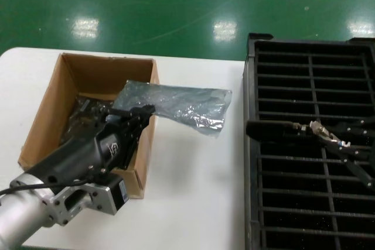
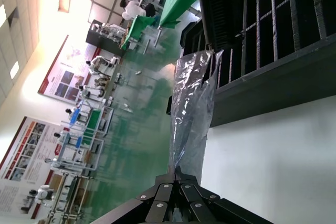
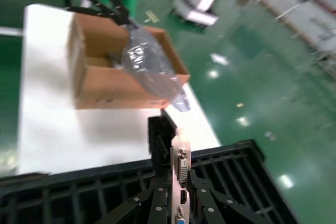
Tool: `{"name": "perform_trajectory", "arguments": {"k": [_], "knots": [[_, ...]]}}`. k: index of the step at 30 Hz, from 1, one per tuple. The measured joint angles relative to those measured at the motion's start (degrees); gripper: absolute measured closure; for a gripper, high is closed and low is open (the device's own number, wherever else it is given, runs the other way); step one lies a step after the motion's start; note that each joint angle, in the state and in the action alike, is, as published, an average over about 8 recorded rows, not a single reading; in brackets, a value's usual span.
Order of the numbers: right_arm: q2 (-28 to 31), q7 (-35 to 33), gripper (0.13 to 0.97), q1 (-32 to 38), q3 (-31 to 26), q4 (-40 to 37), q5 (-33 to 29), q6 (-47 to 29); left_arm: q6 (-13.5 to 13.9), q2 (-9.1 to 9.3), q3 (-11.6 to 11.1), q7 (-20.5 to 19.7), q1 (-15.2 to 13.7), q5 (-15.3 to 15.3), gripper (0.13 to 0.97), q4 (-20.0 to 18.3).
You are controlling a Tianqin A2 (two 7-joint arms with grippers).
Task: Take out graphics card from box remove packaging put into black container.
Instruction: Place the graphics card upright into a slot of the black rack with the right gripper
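We see our right gripper (image 3: 173, 203) clamping the thin dark graphics card (image 3: 167, 153) by its silver bracket above the black ribbed plastic crate (image 3: 241, 171); beyond, the crinkled translucent bag (image 3: 149, 69) overhangs the brown cardboard box (image 3: 105, 77).

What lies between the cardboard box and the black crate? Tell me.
In the head view, bare white table, crossed partway by the empty plastic bag that the left gripper holds out from the box toward the crate, without reaching it.

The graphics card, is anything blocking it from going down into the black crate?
Nothing visible does. The right pincer holds the graphics card by its bracket end over the black container, and the slots beneath look open. The packaging is away by the box, pinched in the left pincer.
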Motion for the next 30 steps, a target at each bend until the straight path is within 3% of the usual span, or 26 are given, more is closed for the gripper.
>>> {"name": "perform_trajectory", "arguments": {"k": [6,21,30], "knots": [[0.6,3.3,0.907,10.3,-5.4,-1.3,0.4,-9.4,0.0,0.00,0.0,0.0,0.0,0.0,0.957,0.0],[0.1,4.0,0.907,13.9,-7.9,-1.8,-1.9,-12.1,0.0,0.00,0.0,0.0,0.0,0.0,0.957,0.0],[-1.9,7.6,0.907,25.4,-15.8,-3.8,-6.4,-24.2,0.0,0.00,0.0,0.0,0.0,0.0,0.957,0.0]]}}
